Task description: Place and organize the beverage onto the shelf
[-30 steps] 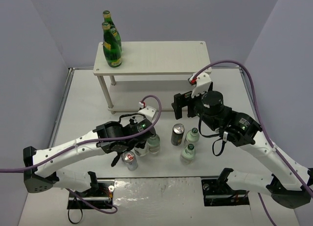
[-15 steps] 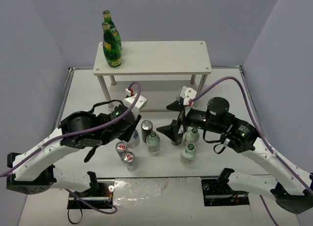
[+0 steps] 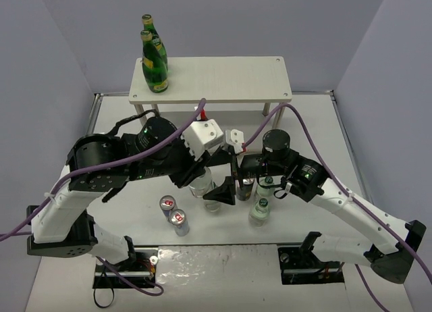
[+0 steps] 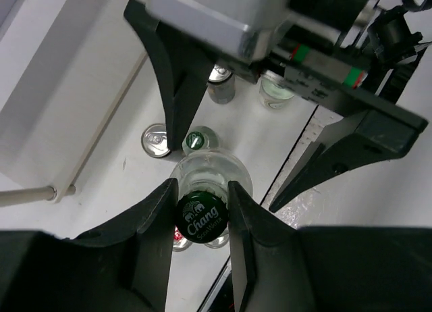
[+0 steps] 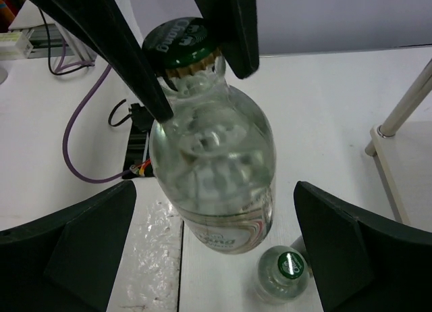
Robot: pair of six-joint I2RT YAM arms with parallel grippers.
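My left gripper is shut on the green cap of a clear bottle and holds it in the air over the table. In the right wrist view the bottle hangs between my wide-open right fingers. My right gripper is open beside it and touches nothing. Two dark-green bottles stand on the left end of the shelf. Two more clear bottles and a black can stand under the right arm. Two silver-blue-red cans stand near the front.
Another green-capped bottle and a can top sit on the table below the held bottle. A thin white shelf leg stands close at the right. Purple cables loop over both arms. Grey walls enclose the table.
My left arm has risen and swung right, carrying the clear bottle by its cap. My right gripper has moved left so its open fingers flank the bottle.
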